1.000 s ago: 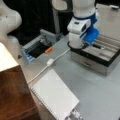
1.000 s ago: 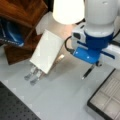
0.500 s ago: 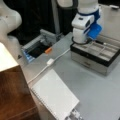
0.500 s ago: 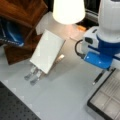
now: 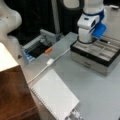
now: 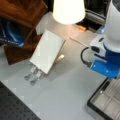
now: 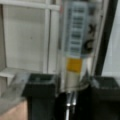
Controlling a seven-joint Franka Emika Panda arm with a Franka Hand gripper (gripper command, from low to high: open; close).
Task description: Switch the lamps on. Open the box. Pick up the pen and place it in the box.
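Wrist view: jaws clamp slim pen above compartmented box.

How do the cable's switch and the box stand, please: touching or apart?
Apart. In a front view the switch lies left of the open box, bare table between them. The tool hangs over the box.

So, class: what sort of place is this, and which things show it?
Probably a robot lab bench: a robot arm's gripper holding a pen above an open compartmented box, beside a lit lamp.
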